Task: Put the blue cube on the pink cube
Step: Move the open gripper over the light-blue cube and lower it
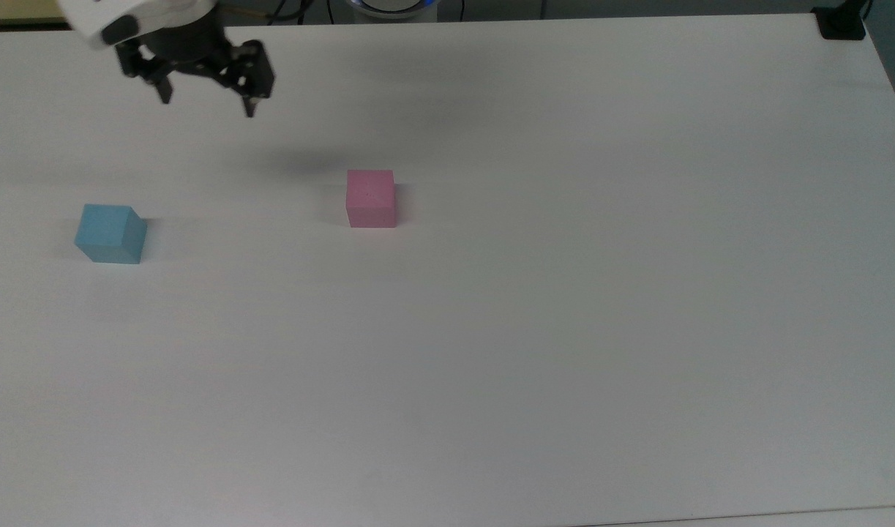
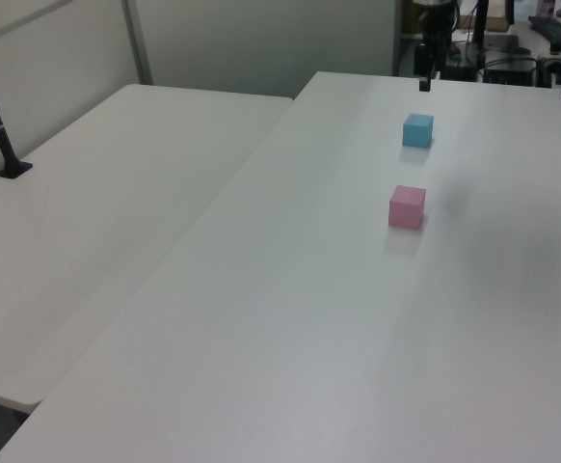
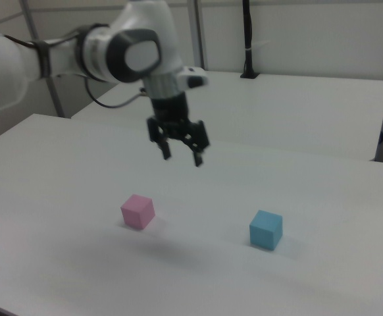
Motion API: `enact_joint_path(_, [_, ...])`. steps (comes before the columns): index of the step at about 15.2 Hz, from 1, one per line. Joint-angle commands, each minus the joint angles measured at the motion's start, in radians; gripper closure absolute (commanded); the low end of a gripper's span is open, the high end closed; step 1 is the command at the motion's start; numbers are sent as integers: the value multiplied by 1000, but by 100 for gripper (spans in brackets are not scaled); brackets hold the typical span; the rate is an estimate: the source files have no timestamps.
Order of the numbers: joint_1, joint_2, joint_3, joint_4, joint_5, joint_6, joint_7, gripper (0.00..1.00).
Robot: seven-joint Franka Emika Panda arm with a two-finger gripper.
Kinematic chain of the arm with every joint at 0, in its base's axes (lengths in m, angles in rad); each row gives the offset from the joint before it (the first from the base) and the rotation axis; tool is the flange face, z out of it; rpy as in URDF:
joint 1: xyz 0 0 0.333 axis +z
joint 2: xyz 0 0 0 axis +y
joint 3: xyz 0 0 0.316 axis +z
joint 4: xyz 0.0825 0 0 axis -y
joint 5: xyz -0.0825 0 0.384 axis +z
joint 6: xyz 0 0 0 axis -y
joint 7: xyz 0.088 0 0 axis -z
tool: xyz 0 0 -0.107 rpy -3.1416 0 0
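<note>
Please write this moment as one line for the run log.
phase: approach | gripper: open, empty, in the air | blue cube: on table, untouched | pink cube: on table, apart from blue cube | stack: not yet done

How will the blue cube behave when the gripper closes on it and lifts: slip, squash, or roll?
The blue cube has flat faces, so it likely sits stable and won't roll. Its matte surface probably gives the open gripper decent friction. It looks rigid, though its material can't be told; its edges sit skewed to the pink cube, so wrist alignment may matter.
</note>
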Motion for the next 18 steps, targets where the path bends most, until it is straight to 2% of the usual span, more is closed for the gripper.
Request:
enact_joint_path(1, [5, 71, -91, -15, -7, 126, -75, 0])
enact_joint_path(3, [-18, 120, -134, -18, -5, 197, -157, 0])
enact_joint_path(6, [-73, 204, -167, -20, 16, 313, -253, 0])
enact_joint_path(11, [-123, 323, -168, -15, 73, 465, -284, 0])
enact_joint_path(13, [-121, 357, -168, -15, 140, 541, -276, 0])
enact_joint_path(15, [-113, 357, -168, -14, 206, 544, -276, 0])
enact_joint_path(18, [-100, 351, -168, -12, 222, 535, -280, 0])
